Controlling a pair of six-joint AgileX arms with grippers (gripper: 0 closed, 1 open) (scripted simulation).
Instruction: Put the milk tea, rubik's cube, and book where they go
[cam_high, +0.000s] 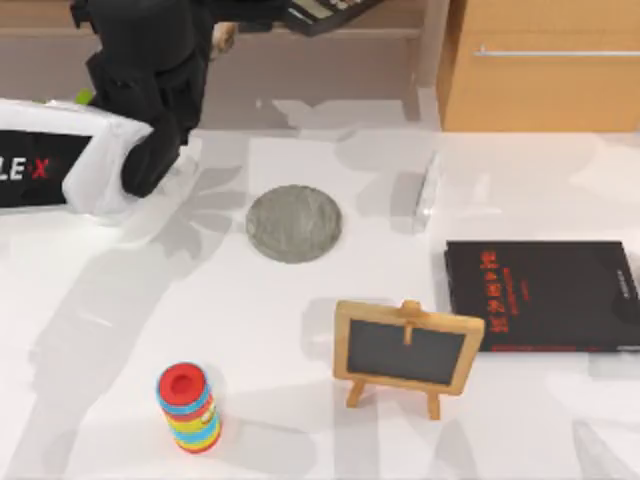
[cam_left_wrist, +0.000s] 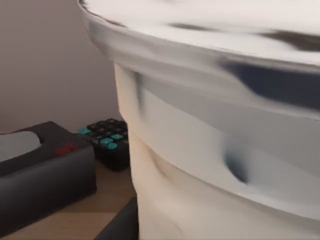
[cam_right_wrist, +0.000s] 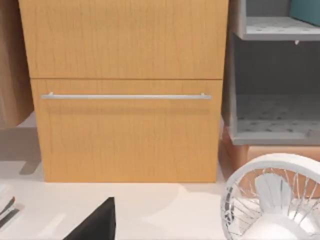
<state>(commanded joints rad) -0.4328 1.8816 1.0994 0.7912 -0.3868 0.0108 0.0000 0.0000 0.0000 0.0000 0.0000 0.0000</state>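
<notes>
The milk tea (cam_left_wrist: 200, 165) sits very close in the left wrist view, its white lid above and its pinkish-beige cup wall below. It stands by the wooden shelf at the table's back left. My left gripper (cam_high: 222, 38) reaches into that shelf, right at the cup. A teal box-like thing lies in the upper compartment of a grey rack (cam_right_wrist: 270, 135). The rubik's cube is out of view. My right arm is parked off to the right.
A grey round coaster (cam_high: 294, 223) lies mid-table, with a small chalkboard easel (cam_high: 405, 352) and a stacked ring toy (cam_high: 188, 406) nearer the front. A thin black book (cam_high: 545, 294) lies at the right. The shelf holds a black tissue box (cam_left_wrist: 45, 175) and a calculator (cam_left_wrist: 107, 142). A wooden cabinet (cam_right_wrist: 125, 95) and a white fan (cam_right_wrist: 275, 200) stand at the back right.
</notes>
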